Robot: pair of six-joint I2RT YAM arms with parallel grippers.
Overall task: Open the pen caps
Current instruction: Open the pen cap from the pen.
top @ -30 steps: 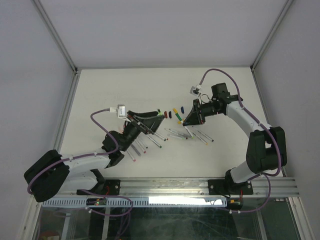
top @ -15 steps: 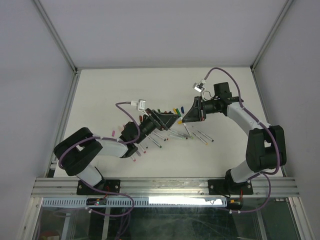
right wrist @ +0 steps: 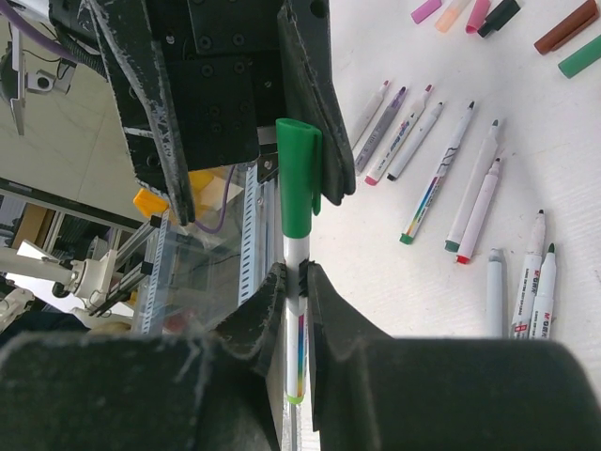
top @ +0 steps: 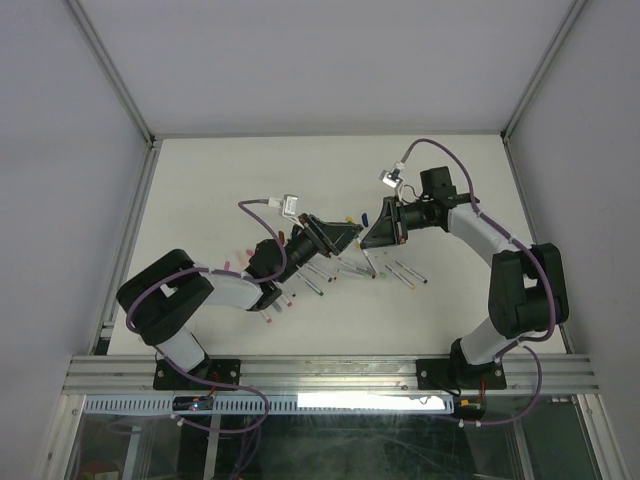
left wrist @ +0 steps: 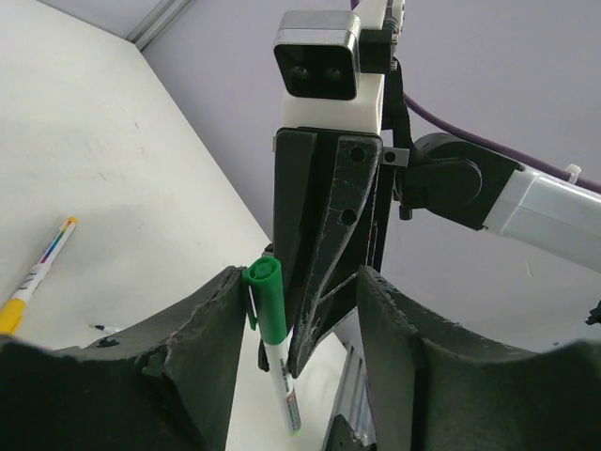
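**Green pen between my two hands**

My right gripper (right wrist: 293,282) is clamping the smooth white barrel of the green pen (right wrist: 296,252), its rough black pads pressing on both sides. Just past them, the glossy cylindrical green cap (right wrist: 297,178), with its clip, is sitting between the fingers of my left gripper (left wrist: 299,282). These are standing apart, one just beside it. Beyond, slim loose pens (right wrist: 438,172) and short coloured caps (right wrist: 566,30) are lying on the matte white table (right wrist: 563,235).

Both arms reach inward well above the worktop (top: 200,190) and meet tip to tip. The left end effector (top: 343,238) points at the right one, its jaws standing apart. The right end effector (top: 373,234) faces it, jaws pinched nearly together on a pen (right wrist: 297,249), with its tips just ahead of the left's jaws.
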